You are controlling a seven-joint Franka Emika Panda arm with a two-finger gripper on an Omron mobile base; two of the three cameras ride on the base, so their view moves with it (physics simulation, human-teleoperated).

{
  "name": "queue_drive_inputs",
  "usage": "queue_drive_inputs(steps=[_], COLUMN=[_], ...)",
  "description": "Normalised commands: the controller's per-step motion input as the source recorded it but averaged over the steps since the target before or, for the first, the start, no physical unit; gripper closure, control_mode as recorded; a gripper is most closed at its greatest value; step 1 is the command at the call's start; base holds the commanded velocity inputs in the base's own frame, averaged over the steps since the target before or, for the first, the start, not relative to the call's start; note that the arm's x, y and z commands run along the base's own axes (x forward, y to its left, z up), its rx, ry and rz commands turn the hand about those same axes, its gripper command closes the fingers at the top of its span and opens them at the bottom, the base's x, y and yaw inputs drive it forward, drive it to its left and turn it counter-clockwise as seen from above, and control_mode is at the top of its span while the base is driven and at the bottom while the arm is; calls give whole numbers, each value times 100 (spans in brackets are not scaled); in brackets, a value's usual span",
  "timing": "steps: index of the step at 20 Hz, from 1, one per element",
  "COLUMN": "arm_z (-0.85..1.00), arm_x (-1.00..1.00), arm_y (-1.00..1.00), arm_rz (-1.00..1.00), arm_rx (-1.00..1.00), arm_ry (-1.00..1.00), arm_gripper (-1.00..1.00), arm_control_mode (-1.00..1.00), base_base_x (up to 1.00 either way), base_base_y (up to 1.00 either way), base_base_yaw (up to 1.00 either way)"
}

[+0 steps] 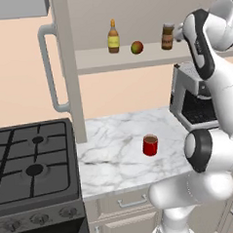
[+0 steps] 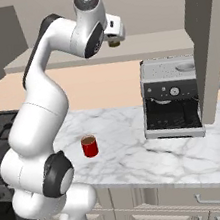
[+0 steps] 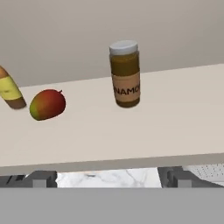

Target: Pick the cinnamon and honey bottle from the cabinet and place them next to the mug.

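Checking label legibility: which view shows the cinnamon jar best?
Hand view. The cinnamon stands upright on the cabinet shelf, close and unblocked, label lettering partly readable. In the left base view it is small and distant, right of the mango. In the right base view the arm hides nearly all of it.

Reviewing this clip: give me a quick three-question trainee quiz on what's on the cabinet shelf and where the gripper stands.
1. True or false: the cinnamon stands upright on the cabinet shelf.
2. What lies between the honey bottle and the cinnamon? A) mango B) mug C) spoon
3. Fill in: the gripper is ____ and holds nothing.

Key: 1 true. 2 A, the mango; the mug stands below on the counter. 3 open, short of the jar.
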Motion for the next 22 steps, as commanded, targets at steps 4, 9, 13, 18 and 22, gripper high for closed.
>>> queue_drive_inputs(steps=[4, 9, 13, 18, 22], arm_z=[-23, -8, 0, 0, 0], arm_x=[46, 56, 32, 21, 21], arm_y=[0, 0, -1, -1, -3], arm_rz=[0, -4, -5, -3, 0], arm_rx=[0, 0, 0, 0, 0], arm_ry=[2, 5, 3, 0, 0], arm_gripper=[-100, -100, -100, -100, -100], arm_control_mode=[-100, -100, -100, -100, -100], base_base_x=[0, 0, 0, 0, 0], base_base_y=[0, 0, 0, 0, 0], base_base_yaw=[0, 0, 0, 0, 0])
